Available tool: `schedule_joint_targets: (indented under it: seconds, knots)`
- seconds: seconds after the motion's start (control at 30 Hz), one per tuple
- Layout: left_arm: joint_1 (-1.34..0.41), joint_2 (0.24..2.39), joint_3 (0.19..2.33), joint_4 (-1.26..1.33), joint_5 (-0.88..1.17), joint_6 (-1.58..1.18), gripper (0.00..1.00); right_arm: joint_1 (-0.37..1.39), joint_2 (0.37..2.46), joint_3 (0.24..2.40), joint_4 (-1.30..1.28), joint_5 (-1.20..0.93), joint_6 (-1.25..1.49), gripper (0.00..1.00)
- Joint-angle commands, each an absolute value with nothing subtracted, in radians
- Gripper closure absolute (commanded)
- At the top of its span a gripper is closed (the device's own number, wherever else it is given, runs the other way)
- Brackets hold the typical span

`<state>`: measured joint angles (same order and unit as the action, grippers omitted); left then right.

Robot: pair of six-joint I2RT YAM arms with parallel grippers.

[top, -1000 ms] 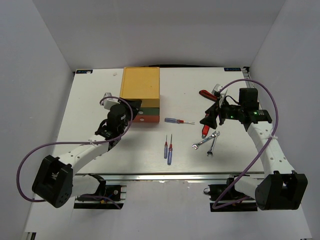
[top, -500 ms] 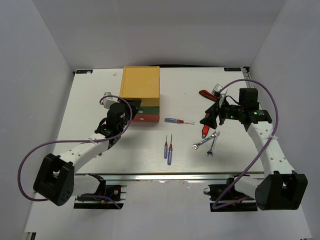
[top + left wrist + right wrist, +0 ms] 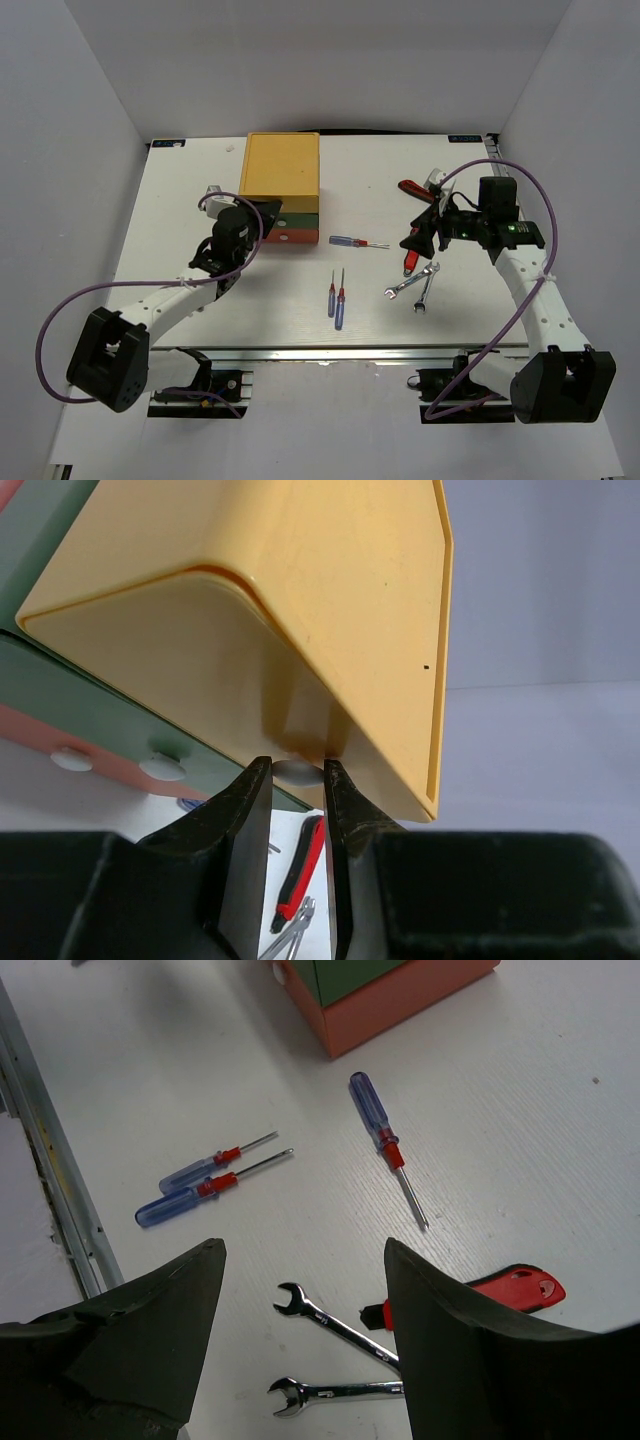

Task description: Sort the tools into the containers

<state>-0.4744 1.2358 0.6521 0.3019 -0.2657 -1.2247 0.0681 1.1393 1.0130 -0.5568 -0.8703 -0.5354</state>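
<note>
The chest stands at the back centre, with a yellow top drawer, a green middle one and a red-orange bottom one. My left gripper is shut on the yellow drawer's white knob; that drawer overhangs the green one. My right gripper is open and empty above two silver wrenches and a red-handled tool. One screwdriver lies right of the chest and two screwdrivers lie nearer. Another red-handled tool lies at the back right.
The green drawer's knob and the red drawer's knob sit below my left fingers. A metal rail runs along the table's near edge. White walls enclose the table on three sides.
My left gripper has closed on the knob. The right arm and the tools have not visibly moved.
</note>
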Motion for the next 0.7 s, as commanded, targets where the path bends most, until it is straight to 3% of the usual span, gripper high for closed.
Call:
schedule_joint_targets:
  seconds: [0.0,0.67]
  knots:
    - [-0.466,1.207,0.638,0.315,-0.249,-1.230,0.85,0.072,1.117,1.002,-0.537,-0.893,-0.549,0.28]
    - [-0.466,0.836,0.426,0.127,-0.080,-1.229,0.89,0.097,1.129,0.968,-0.560,-0.923,-0.632,0.28]
